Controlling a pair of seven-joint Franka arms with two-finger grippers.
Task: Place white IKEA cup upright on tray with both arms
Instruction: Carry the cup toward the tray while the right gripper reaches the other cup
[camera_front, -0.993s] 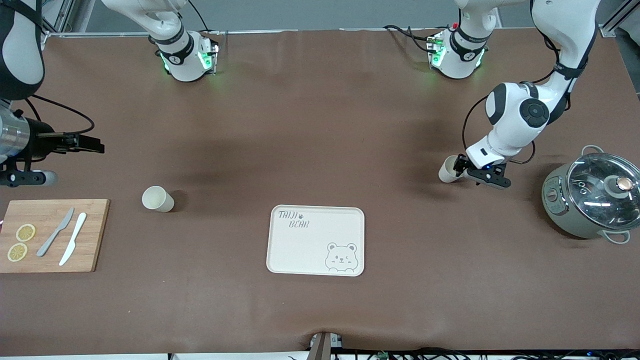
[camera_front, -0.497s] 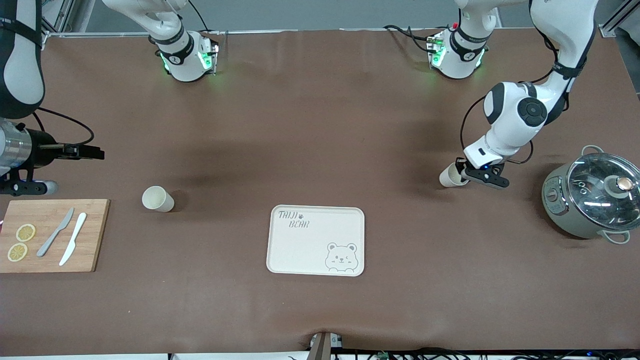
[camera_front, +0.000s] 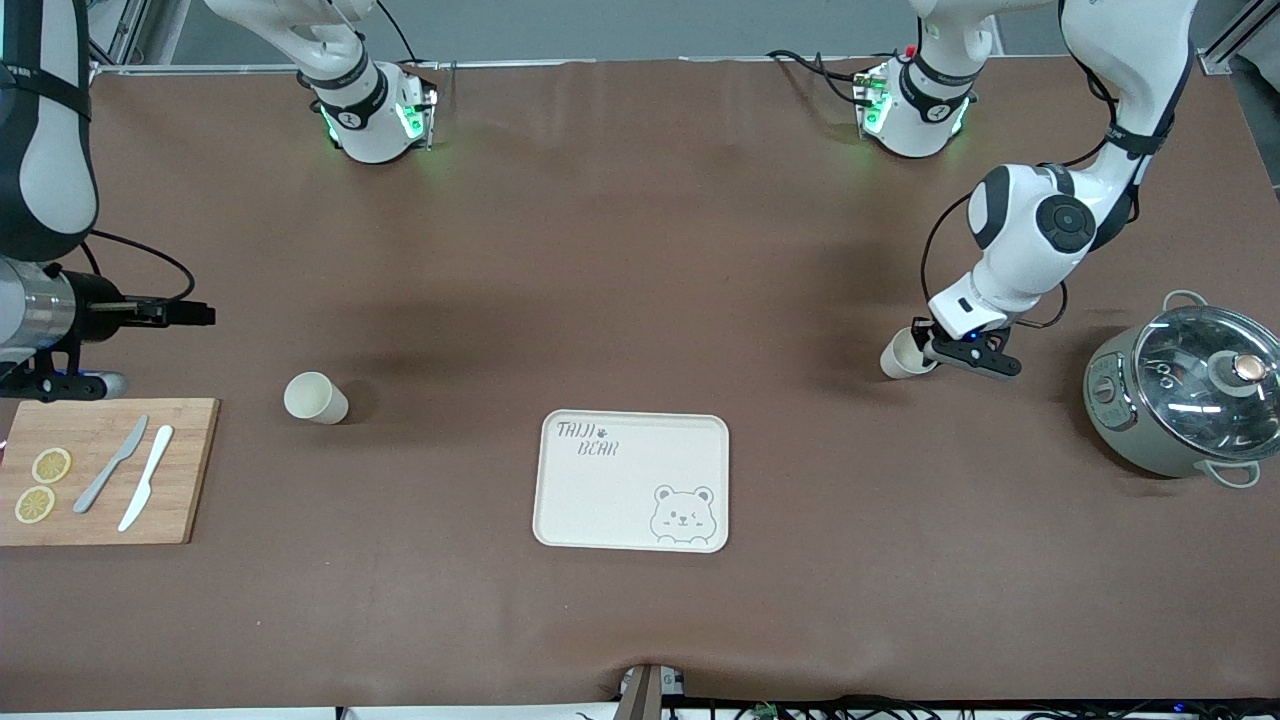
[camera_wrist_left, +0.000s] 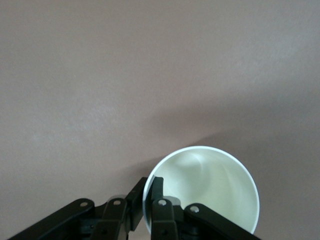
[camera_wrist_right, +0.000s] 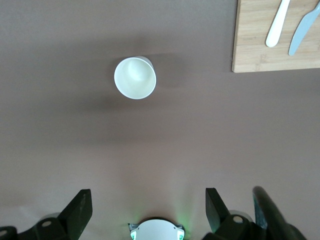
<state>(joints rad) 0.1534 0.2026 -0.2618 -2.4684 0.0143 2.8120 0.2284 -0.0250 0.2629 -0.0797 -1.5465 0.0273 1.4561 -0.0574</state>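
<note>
A white cup (camera_front: 899, 356) is near the left arm's end of the table, upright, with my left gripper (camera_front: 926, 346) shut on its rim. In the left wrist view one finger sits inside the cup (camera_wrist_left: 210, 190) and the other outside, so the left gripper (camera_wrist_left: 148, 188) pinches the wall. A second white cup (camera_front: 315, 397) stands upright on the table beside the cutting board. It also shows in the right wrist view as a cup (camera_wrist_right: 135, 78) seen from above. My right gripper (camera_front: 195, 314) hangs open over the table near that cup, and its fingers (camera_wrist_right: 80, 206) hold nothing. The cream bear tray (camera_front: 600, 500) lies between the two cups, nearer the front camera.
A grey pot with a glass lid (camera_front: 1185, 390) stands at the left arm's end of the table. A wooden cutting board (camera_front: 195, 480) with two knives and lemon slices lies at the right arm's end. The board's corner (camera_wrist_right: 255, 50) shows in the right wrist view.
My left gripper has closed on the cup's rim and the cup has shifted slightly with it. My right gripper has drifted a little toward the cutting board and the second cup.
</note>
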